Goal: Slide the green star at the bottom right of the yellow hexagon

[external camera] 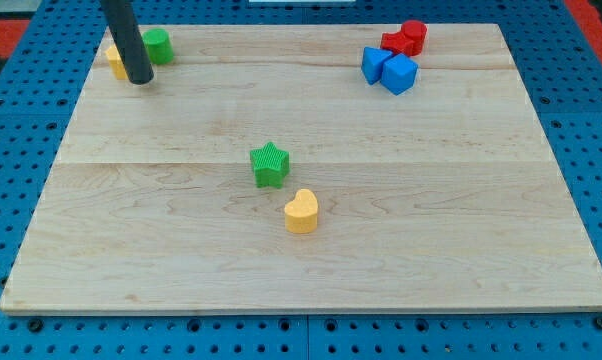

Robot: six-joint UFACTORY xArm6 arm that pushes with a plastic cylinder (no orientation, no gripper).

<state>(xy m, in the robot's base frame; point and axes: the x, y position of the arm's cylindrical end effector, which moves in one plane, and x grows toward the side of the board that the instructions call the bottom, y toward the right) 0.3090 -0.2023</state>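
Observation:
The green star [270, 164] lies near the middle of the wooden board. A yellow block [115, 62], likely the hexagon, sits at the view's top left, mostly hidden behind my rod. My tip [140, 78] rests on the board at the top left, touching or just in front of the yellow block and beside a green round block [158, 45]. The tip is far up and left of the green star.
A yellow heart-shaped block [302, 211] lies just below and right of the green star. Two blue blocks [390, 70] and two red blocks [406, 38] cluster at the top right. The board [461, 240] sits on a blue pegboard.

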